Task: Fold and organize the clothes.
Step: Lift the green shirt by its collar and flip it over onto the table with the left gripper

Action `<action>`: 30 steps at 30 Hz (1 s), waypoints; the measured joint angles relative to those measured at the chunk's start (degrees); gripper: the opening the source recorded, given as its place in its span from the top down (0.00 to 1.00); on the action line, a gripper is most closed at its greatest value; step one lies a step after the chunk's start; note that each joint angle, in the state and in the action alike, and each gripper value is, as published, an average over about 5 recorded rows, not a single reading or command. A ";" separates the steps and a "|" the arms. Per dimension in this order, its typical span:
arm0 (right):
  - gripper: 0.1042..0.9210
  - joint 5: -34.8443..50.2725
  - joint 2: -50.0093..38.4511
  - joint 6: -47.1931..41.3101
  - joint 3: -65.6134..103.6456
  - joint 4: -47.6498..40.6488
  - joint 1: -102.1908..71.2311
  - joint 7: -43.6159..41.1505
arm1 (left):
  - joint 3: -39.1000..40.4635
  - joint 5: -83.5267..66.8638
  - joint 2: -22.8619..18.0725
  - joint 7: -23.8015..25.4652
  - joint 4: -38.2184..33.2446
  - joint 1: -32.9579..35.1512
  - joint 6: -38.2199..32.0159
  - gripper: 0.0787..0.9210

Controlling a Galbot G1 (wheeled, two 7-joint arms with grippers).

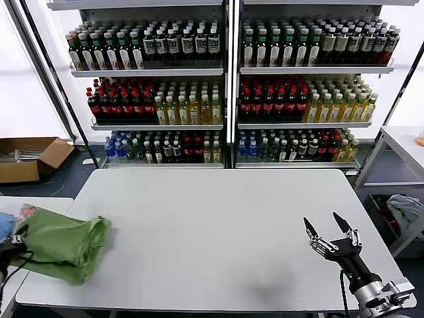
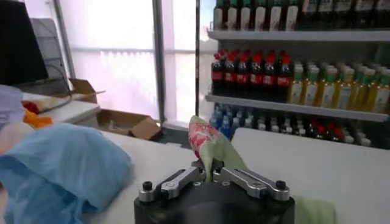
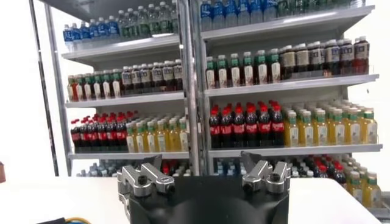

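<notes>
A light green shirt [image 1: 63, 242] is held up over the front left corner of the grey table [image 1: 218, 232], hanging partly over its left edge. My left gripper [image 1: 9, 250] moves through the air left of that edge, shut on a fold of the shirt. In the left wrist view the gripper [image 2: 210, 170] pinches green fabric [image 2: 216, 152] that rises between the fingers, with a red-and-white print [image 2: 198, 135] at its top. My right gripper [image 1: 326, 225] hovers over the front right of the table, open and holding nothing. In the right wrist view it [image 3: 201, 163] faces the shelves.
Drink shelves [image 1: 228, 86] full of bottles stand behind the table. A low side table [image 1: 40, 202] on the left carries a blue cloth [image 2: 61, 170]. A cardboard box [image 1: 30, 158] lies on the floor at the left, and a white table [image 1: 404, 142] with cloth under it stands at the right.
</notes>
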 measured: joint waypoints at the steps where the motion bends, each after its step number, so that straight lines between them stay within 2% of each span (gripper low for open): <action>1: 0.12 0.02 0.06 0.01 0.04 -0.01 0.01 0.02 | -0.49 -0.10 0.32 -0.04 -0.31 -0.03 0.14 0.96; 6: 0.12 0.30 0.08 0.18 0.51 -0.05 -0.37 -0.01 | -0.84 0.31 0.45 -0.50 -3.67 -0.38 0.82 0.96; 12: 0.12 0.66 0.43 0.19 1.00 0.16 -0.77 0.00 | 4.68 2.96 -2.75 -1.70 -10.22 -0.07 1.90 0.96; 21: 0.12 0.81 0.36 -0.27 1.53 0.87 -0.97 0.22 | 23.30 7.83 -9.17 -4.42 -19.45 0.01 2.97 0.96; 30: 0.12 0.57 0.35 -0.61 2.30 1.68 -1.82 0.29 | 41.68 8.87 -15.02 -7.74 -18.40 -3.46 3.16 0.96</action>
